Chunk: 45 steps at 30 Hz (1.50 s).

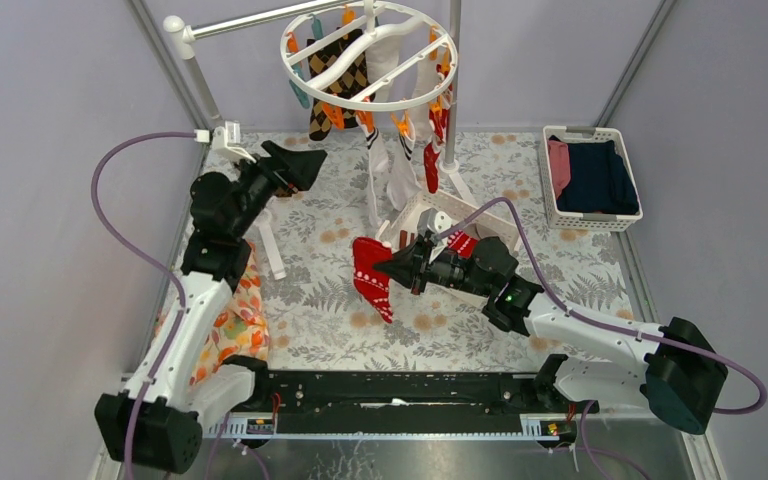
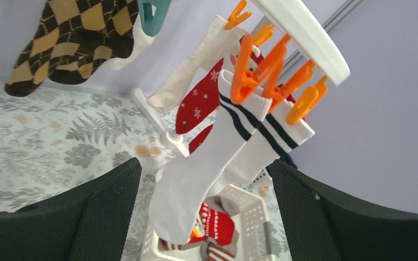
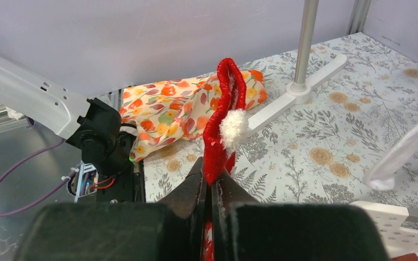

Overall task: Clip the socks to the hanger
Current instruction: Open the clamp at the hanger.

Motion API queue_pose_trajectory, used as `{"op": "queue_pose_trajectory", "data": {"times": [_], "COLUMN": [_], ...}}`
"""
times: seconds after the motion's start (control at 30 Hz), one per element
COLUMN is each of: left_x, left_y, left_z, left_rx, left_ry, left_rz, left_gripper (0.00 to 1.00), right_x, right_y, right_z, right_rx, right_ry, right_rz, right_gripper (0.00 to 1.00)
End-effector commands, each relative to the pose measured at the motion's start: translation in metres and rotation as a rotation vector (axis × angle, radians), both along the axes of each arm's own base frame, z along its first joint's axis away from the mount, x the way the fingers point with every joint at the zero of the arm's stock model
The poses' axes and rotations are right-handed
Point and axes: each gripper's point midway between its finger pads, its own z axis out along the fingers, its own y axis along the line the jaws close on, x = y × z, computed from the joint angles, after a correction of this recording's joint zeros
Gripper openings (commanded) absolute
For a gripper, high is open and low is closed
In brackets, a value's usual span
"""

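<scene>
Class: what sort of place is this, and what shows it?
Probably a robot test cell staged as a laundry corner: left arm, right arm at a table, a hanger hung with socks, a basket of folded clothes.

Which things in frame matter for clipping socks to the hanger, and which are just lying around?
Job:
- hanger
- red sock, pinched in the right gripper
- argyle sock and white striped socks, already clipped
- loose socks in the white basket

Lying about:
- orange floral cloth
- folded clothes in the far basket
</scene>
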Motion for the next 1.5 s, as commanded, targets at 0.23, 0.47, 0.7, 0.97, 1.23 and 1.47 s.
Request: {"op": "queue_pose_trajectory", "data": {"times": [0.23, 0.47, 0.7, 0.97, 1.23, 1.47], "left_x": [0.016, 0.031, 0.048, 0.067, 0.077, 0.078], "left_y": [-0.015, -0.015, -0.025, -0.029, -0.03, -0.032], "left_z": [0.05, 0.047, 0.051, 0.054, 0.056, 0.062], "left_rx": [-0.103, 0.019, 0.06, 0.073, 0.087, 0.075], "left_ry": [-0.133, -0.159, -0.147, -0.149, -0.16, -0.177], "left_rz": [-0.165, -0.046, 0.005, 0.044, 0.068, 0.063], "left_gripper": [0.94, 0.98, 0.86, 0.76, 0.69, 0.65], "right_x": [0.012, 0.013, 0.013, 0.013, 0.014, 0.014], "right_y": [-0.002, -0.001, -0.002, -0.003, -0.004, -0.005], "right_z": [0.028, 0.026, 0.028, 0.03, 0.03, 0.03], "right_rx": [0.059, 0.063, 0.066, 0.07, 0.07, 0.071], "right_ry": [-0.04, -0.031, -0.029, -0.034, -0.033, -0.032], "right_rz": [-0.036, -0.031, -0.031, -0.034, -0.036, -0.037], "right_gripper": [0.0, 0.0, 0.0, 0.0, 0.0, 0.0]}}
